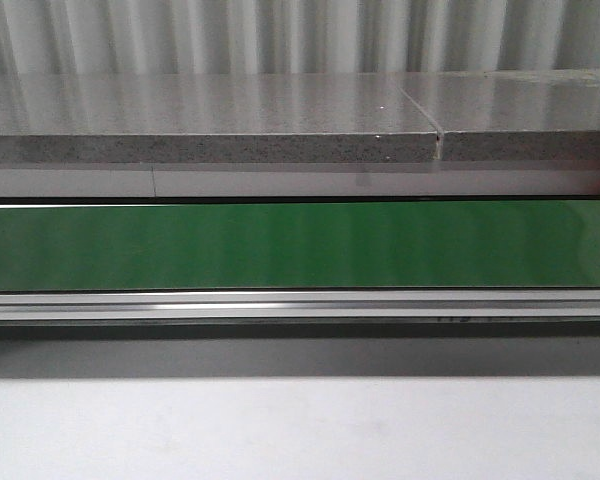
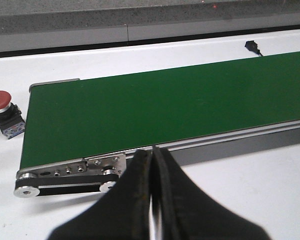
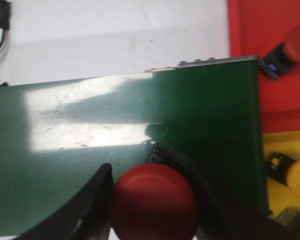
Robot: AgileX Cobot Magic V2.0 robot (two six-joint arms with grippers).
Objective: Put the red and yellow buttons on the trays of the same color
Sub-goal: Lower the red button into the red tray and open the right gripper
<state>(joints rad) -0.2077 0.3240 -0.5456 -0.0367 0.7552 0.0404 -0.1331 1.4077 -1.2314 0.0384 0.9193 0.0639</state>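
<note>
**Right end effector grips a red button over the green conveyor belt**

Right end effector (image 3: 152,200), seen from its own wrist camera, has its two dark fingers closed on either side of a red button (image 3: 154,201). The button's domed red cap fills the gap between the fingers, and part of its dark body shows just behind the cap. Held this way, the button sits above the green conveyor belt (image 3: 115,130), close to one end of it.

Just past that end of the belt lies a red tray (image 3: 275,100) with another red-capped button (image 3: 290,47) resting on it. Beside the red tray is a yellow tray (image 3: 285,145), which holds a yellow button (image 3: 296,177) on a dark base. A white surface (image 3: 115,35) runs along the belt's other edge, with a dark cable at its corner.

Left end effector (image 2: 152,190), seen from its wrist camera, has its black fingers pressed together with nothing between them. It hovers over the white surface beside the belt's metal end roller. One more red-capped button (image 2: 4,112) stands upright on the surface just off that end of the belt.

From the front camera, the belt (image 1: 300,245), its aluminium rail and a grey speckled ledge behind it are visible; neither arm appears.
</note>
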